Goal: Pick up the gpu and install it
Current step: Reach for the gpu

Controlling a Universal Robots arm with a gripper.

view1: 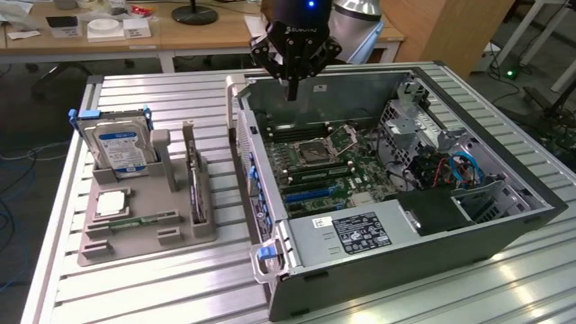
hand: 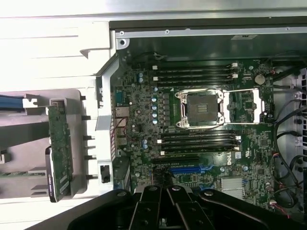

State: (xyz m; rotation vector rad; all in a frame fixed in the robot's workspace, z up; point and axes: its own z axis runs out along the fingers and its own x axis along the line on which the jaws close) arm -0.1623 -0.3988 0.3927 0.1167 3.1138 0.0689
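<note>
The gpu (view1: 195, 185) stands on edge as a narrow dark strip in the grey holder (view1: 175, 202), to the exterior view's left of the open computer case (view1: 504, 223). The wrist view shows the gpu (hand: 60, 153) as a long circuit card with a metal end bracket. My gripper (view1: 291, 91) hangs over the far part of the case, above the motherboard (view1: 315, 158), well apart from the gpu. Its fingers are shut with nothing between them. In the wrist view the gripper (hand: 163, 215) sits over the motherboard (hand: 201, 120) near a blue slot (hand: 189, 169).
The holder also carries a silver hard drive (view1: 121, 148) with a blue-white label, a square chip (view1: 110, 202) and a slim green memory stick (view1: 144, 221). Cables (view1: 459, 169) and drive cages fill the case's right side. A cluttered desk (view1: 135, 30) stands behind the slatted metal table (view1: 162, 283).
</note>
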